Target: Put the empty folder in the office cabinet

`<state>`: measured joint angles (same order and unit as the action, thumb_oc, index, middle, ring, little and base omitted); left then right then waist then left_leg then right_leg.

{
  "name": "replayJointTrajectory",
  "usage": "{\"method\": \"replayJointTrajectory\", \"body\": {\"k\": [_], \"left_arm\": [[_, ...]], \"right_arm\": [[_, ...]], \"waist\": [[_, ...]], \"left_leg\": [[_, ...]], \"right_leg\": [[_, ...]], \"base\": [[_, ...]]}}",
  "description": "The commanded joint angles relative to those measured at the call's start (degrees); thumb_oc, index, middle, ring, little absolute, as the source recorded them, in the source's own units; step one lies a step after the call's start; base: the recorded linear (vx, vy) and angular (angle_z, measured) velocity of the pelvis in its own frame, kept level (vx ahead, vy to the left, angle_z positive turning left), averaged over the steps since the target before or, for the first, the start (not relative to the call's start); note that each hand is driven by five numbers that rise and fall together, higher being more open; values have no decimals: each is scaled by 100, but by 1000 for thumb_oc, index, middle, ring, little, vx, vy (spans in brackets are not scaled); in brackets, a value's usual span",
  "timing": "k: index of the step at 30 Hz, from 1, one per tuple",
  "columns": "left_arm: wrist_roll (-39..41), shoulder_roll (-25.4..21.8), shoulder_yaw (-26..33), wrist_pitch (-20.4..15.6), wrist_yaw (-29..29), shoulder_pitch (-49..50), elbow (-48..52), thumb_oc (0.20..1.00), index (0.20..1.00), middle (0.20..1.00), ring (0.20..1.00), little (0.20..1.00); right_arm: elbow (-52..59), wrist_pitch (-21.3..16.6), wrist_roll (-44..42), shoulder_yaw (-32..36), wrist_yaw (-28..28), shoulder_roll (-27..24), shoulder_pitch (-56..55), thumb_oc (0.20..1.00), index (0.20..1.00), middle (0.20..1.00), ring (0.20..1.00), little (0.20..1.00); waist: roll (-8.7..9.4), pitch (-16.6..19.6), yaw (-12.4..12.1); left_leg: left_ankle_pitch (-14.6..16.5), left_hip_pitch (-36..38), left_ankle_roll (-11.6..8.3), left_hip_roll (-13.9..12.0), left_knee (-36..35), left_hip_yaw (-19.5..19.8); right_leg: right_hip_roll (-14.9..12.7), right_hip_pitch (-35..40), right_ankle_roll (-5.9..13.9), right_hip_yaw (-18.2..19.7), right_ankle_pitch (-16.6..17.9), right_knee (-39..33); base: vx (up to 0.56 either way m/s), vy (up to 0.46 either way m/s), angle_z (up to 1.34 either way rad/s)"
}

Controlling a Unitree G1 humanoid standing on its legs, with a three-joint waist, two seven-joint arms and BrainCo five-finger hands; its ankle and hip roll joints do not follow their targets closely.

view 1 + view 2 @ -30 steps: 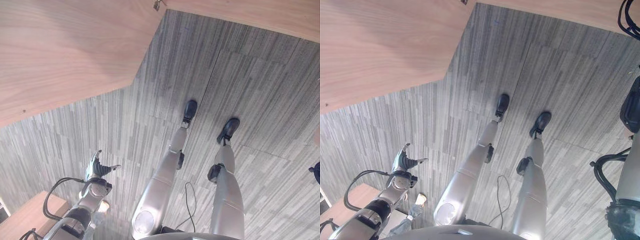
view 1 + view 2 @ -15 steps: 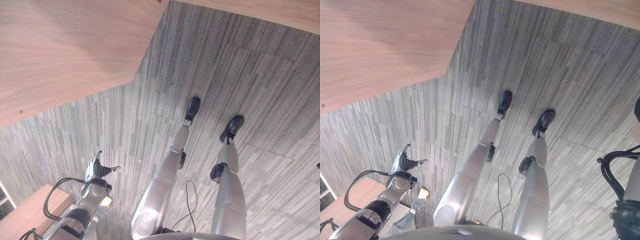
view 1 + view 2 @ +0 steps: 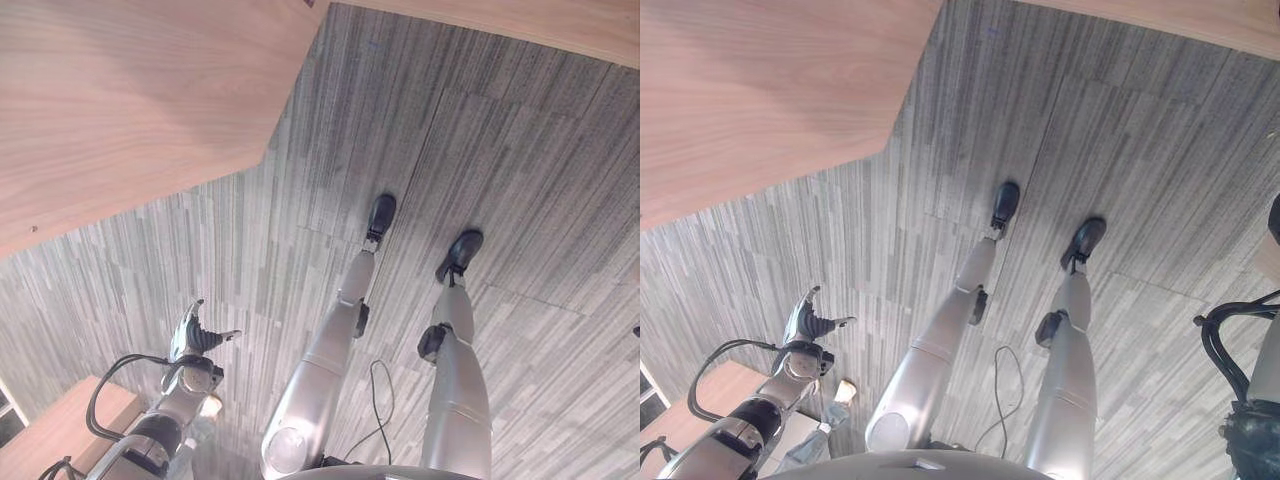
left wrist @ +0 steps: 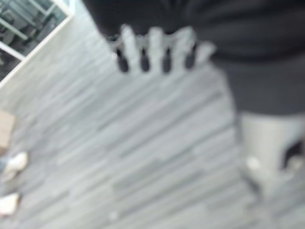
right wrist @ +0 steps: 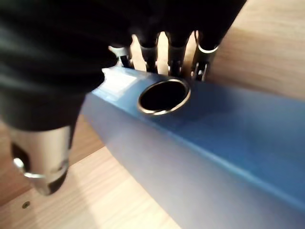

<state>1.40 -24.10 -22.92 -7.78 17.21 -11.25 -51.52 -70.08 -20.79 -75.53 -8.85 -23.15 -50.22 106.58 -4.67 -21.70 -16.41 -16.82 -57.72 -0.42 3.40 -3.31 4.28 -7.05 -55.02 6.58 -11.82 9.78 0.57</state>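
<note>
A blue folder with a metal-ringed finger hole in its spine lies across the right wrist view. My right hand is open around it: the fingers reach over its far edge and the thumb sits on the near side. Light wood panels stand close behind and below the folder. My left hand hangs low at my left side over the carpet, open and holding nothing, its straight fingers also in the left wrist view.
A large wood-faced surface fills the upper left and a wood strip runs along the top right. Grey striped carpet lies between them. A low wooden piece is at lower left. A person's shoes stand nearby.
The head camera has shifted a little, so the wood edge and floor sit slightly differently. My left hand keeps the same open pose.
</note>
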Motion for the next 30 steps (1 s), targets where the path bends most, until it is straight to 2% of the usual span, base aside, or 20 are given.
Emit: {"method": "replayJointTrajectory", "body": {"k": [1,11,13,14,15,16,17,18,19,20,21,22,23,24,29,30], "left_arm": [[83,-145,-11,78,71,702,-598,1000,1000,1000,1000,1000],[109,-159,-30,94,54,603,-683,1000,1000,1000,1000,1000],[83,-190,-100,130,39,480,-756,1000,1000,1000,1000,1000],[84,-174,-99,128,39,461,-764,1000,1000,1000,1000,1000],[12,-232,-211,177,50,272,-912,1000,1000,1000,1000,1000],[-4,-202,-245,183,59,190,-976,1000,1000,1000,1000,1000],[-3,-176,-243,177,62,162,-990,1000,1000,1000,1000,1000],[-4,-124,-311,207,70,12,-1151,1000,1000,1000,1000,1000],[1,-117,-359,225,69,-120,-1213,1000,1000,1000,1000,1000],[-7,-93,-412,237,77,-261,-1270,1000,1000,1000,1000,1000],[-4,-77,-415,232,78,-286,-1286,1000,1000,1000,1000,1000],[1,-51,-471,258,100,-397,-1303,1000,1000,1000,1000,1000],[3,-42,-473,258,101,-409,-1308,1000,1000,1000,1000,1000],[-2,-35,-483,264,114,-440,-1319,1000,1000,1000,1000,1000],[60,9,-470,267,127,-434,-1337,1000,1000,1000,1000,1000],[64,4,-452,270,129,-418,-1330,1000,1000,1000,1000,1000]], "right_arm": [[-177,-136,60,-763,21,18,-819,1000,1000,1000,1000,1000],[-352,92,257,-865,-44,66,-795,1000,1000,1000,1000,1000],[-915,591,528,-1115,-177,70,-678,1000,1000,1000,1000,1000],[-966,614,525,-1161,-158,62,-607,1000,1000,1000,1000,1000],[-1391,1093,800,-1418,-266,141,-418,1000,1000,1000,1000,1000],[-1570,1264,955,-1582,-282,161,-277,1000,1000,1000,1000,1000],[-1612,1281,957,-1634,-268,157,-201,1000,1000,1000,1000,1000],[-1923,1702,1393,-1920,-295,203,-55,1000,1000,1000,1000,1000],[-2099,1878,1564,-1991,-294,248,-32,1000,1000,1000,1000,1000],[-2263,2039,1782,-2096,-299,275,26,1000,1000,1000,1000,1000],[-2290,2049,1791,-2124,-285,270,73,1000,1000,1000,1000,1000],[-2478,2298,2178,-2244,-331,310,75,1000,1000,1000,1000,1000],[-2492,2305,2185,-2260,-323,306,100,1000,1000,1000,1000,1000],[-2550,2373,2316,-2318,-336,313,105,1000,1000,1000,1000,1000],[-2553,2481,2386,-2462,-293,267,165,1000,1000,1000,1000,1000],[-2528,2491,2391,-2511,-271,249,174,366,366,366,366,366]], "waist": [[491,1181,-180],[548,1136,-74],[600,1135,-18],[588,1122,-21],[664,1142,56],[674,1123,80],[653,1105,82],[720,1151,155],[727,1110,183],[742,1100,213],[731,1086,209],[750,1070,231],[741,1063,230],[760,1101,242],[758,1029,226],[761,1017,222]], "left_leg": [[867,442,-726,-5,-169,-20],[869,486,-730,-54,-169,-33],[863,504,-740,-73,-169,-55],[863,504,-741,-74,-169,-58],[891,531,-744,-95,-169,-70],[888,535,-747,-98,-169,-79],[870,523,-744,-93,-169,-79],[1006,590,-772,-135,-169,-69],[879,542,-760,-121,-169,-96],[876,542,-764,-124,-169,-102],[876,541,-764,-123,-169,-103],[866,529,-764,-123,-169,-105],[865,528,-764,-122,-169,-103],[1003,572,-781,-140,-169,-71],[995,584,-794,-133,-169,-67],[995,588,-798,-134,-169,-68]], "right_leg": [[-280,430,519,53,-241,-557],[-261,441,516,59,-204,-557],[-245,455,506,71,-191,-557],[-245,453,506,74,-191,-557],[-223,470,491,83,-190,-557],[-219,472,486,92,-180,-557],[-224,461,487,93,-166,-557],[-194,527,500,153,-294,-557],[-206,478,470,90,-166,-557],[-206,476,468,87,-154,-557],[-206,474,468,88,-154,-557],[-208,474,469,73,-146,-557],[-208,475,469,71,-146,-557],[-192,527,497,122,-275,-557],[-213,552,502,73,-253,-557],[-219,555,507,70,-248,-557]], "base": [[0,0,0],[0,0,0],[0,0,0],[0,0,0],[0,0,0],[0,0,0],[55,-24,1],[0,0,0],[0,0,0],[-71,21,-2],[-11,-4,-3],[0,0,0],[55,-27,1],[60,-23,1],[12,-4,0],[0,0,0]]}}
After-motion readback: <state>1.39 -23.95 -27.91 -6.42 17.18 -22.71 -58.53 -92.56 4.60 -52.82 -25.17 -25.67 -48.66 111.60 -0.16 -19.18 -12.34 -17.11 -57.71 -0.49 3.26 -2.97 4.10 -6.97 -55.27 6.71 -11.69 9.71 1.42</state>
